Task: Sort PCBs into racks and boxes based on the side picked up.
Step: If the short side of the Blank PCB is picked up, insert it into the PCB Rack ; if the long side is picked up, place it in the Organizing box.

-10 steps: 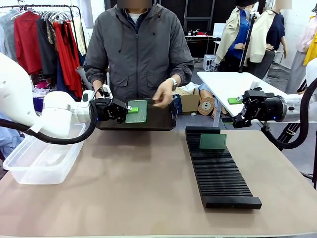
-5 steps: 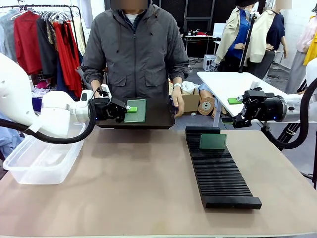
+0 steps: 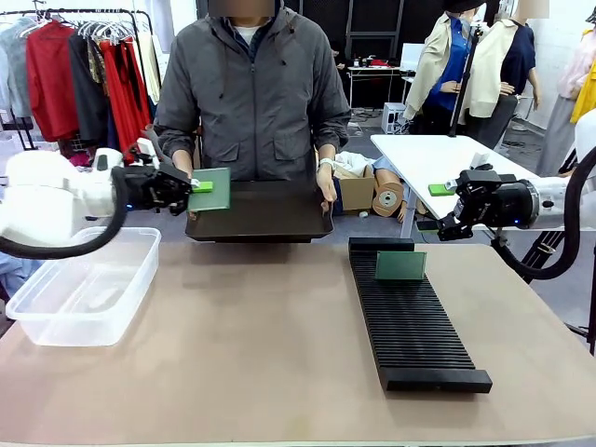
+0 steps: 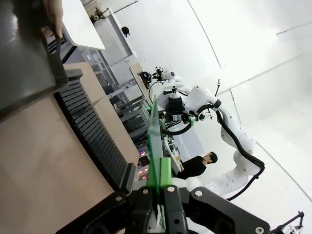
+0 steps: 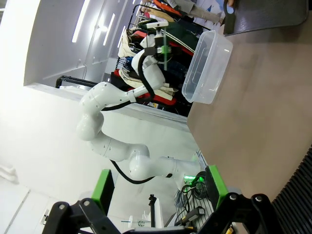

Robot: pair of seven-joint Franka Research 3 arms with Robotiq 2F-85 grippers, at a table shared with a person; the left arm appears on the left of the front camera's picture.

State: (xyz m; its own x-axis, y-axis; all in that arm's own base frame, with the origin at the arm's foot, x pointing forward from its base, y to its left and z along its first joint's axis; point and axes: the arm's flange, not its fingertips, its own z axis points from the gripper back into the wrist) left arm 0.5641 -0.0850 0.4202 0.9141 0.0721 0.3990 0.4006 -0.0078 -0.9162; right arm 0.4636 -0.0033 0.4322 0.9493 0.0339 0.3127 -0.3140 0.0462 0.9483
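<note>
Thin flat green PCB (image 3: 210, 189) between left hand (image 3: 191, 187) pads, edge-on.

A flat black tray (image 3: 270, 216) sits at the far edge of the brown bench (image 3: 279, 354), in front of a person in a grey zipped jacket (image 3: 256, 93). Behind, at the left, a clothes rail (image 3: 74, 14) carries red and grey garments. At the right stands a white table (image 3: 438, 158), and beside it an open cardboard box (image 3: 357, 193) and a round brown object (image 3: 386, 199).
</note>
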